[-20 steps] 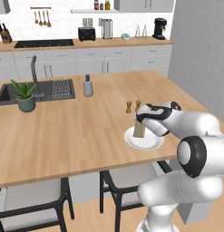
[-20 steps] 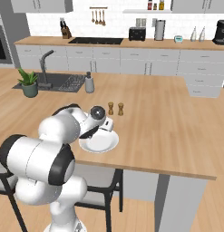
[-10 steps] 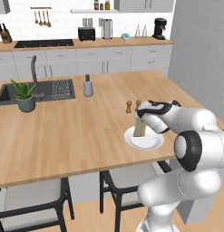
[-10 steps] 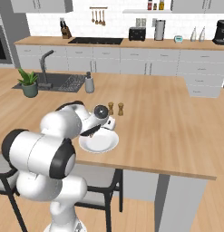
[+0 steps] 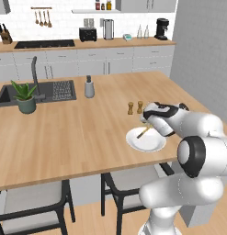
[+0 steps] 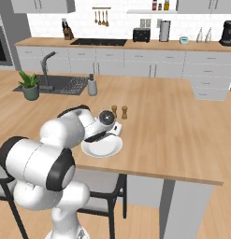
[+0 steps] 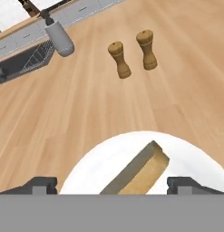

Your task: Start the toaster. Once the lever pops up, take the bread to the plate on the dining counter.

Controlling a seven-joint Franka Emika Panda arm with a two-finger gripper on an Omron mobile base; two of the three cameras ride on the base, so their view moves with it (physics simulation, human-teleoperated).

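Hovering low over the plate (image 7: pixel 86 167), the gripper (image 7: pixel 112 183) has its two dark fingertips spread wide, one at each side of the bread (image 7: pixel 140 174). The slice stands clear of both tips; nothing is gripped. Bread sits tilted on the plate, one edge raised, seen as a tan sliver in the left base view (image 5: pixel 143 132). Plate rests on the dining counter (image 5: pixel 78 133), just beside two small wooden shakers (image 7: pixel 133 56). Toaster (image 5: pixel 87 34) stands on the far worktop, well apart.

Handling judgement: slice looks light, stiff from toasting yet crumbly; pinch across the flat faces near mid-edge, gently. Plate is smooth, so the slice could slide. Delivery looks all but complete; no regrasp seems needed.
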